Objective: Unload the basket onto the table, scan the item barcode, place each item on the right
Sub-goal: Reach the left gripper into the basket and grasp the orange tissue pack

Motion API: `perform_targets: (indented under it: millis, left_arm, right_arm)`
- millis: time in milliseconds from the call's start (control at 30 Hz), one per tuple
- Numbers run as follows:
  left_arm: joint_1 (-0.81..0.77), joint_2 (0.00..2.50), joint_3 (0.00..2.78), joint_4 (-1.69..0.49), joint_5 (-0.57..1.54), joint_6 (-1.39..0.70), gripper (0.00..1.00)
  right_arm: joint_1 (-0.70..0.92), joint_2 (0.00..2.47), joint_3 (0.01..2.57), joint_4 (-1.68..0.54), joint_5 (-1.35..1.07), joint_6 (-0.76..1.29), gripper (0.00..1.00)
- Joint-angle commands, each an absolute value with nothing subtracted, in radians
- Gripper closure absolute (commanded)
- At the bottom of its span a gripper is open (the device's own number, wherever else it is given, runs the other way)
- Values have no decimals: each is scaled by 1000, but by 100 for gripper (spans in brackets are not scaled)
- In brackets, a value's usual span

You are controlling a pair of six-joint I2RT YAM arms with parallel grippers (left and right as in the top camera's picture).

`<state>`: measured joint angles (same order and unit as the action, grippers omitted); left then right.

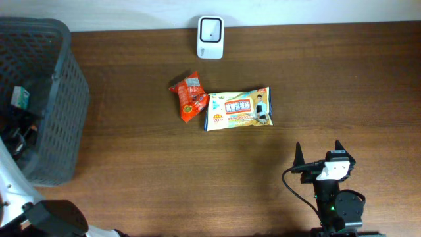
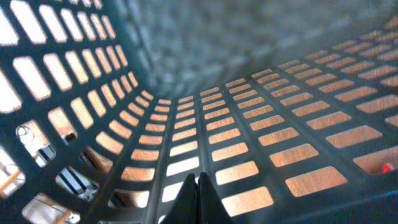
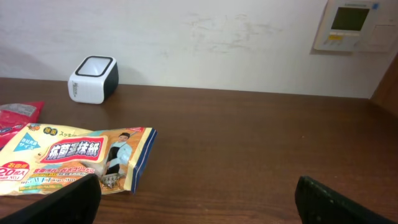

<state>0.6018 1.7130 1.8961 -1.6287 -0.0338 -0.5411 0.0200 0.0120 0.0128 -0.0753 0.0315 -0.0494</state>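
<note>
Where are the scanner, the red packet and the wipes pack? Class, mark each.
scanner (image 1: 210,29), overhead view, on its top window.
red packet (image 1: 189,99), overhead view, on its middle.
wipes pack (image 1: 238,109), overhead view, on its printed label.

The setting is an indoor robot test station laid out as a mock shop checkout. Indicators:

- 1 white barcode scanner (image 1: 210,28) stands at the far edge of the wood-grain table (image 1: 145,151), against a plain white wall (image 3: 217,43).
- 2 sealed retail packs lie side by side near the scanner: a printed flat pack (image 1: 238,109) and a red packet (image 1: 189,98).
- 1 dark perforated plastic basket (image 1: 62,99), shopping-bin type, stands at the left end of the table.
- 1 wall-mounted control panel (image 3: 352,25) with a small display indicates an office or lab room.
- 1 robot arm (image 1: 339,207) with exposed cabling is mounted at the near edge.
</note>
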Motion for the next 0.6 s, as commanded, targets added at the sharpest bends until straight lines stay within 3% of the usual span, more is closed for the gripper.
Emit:
perform_targets:
  millis: [0, 200, 300, 367, 433, 467, 500, 567]
  left_arm:
    - [564, 1705, 1899, -1652, -20, -559, 100]
    - [563, 1703, 1899, -1660, -14, -571, 100]
    - [577, 1703, 1916, -1518, -120, -571, 100]
    - [599, 1703, 1917, -1366, -170, -571, 84]
    - [612, 1704, 1917, -1232, -184, -570, 55]
    - [612, 1705, 1917, -1178, -185, -571, 50]
    - [612, 1715, 1917, -1134, -184, -571, 34]
    - [612, 1745, 1916, -1088, -202, -570, 21]
  right_arm:
    - [13, 7, 6, -80, 30, -48, 2]
    - [13, 7, 6, -81, 30, -48, 2]
    - [13, 7, 6, -80, 30, -48, 2]
    - [13, 7, 6, -80, 30, -48, 2]
    - [13, 7, 6, -80, 30, -48, 2]
    - [13, 7, 6, -80, 30, -48, 1]
    - [13, 7, 6, -81, 30, -48, 2]
    - [13, 7, 6, -80, 30, -48, 2]
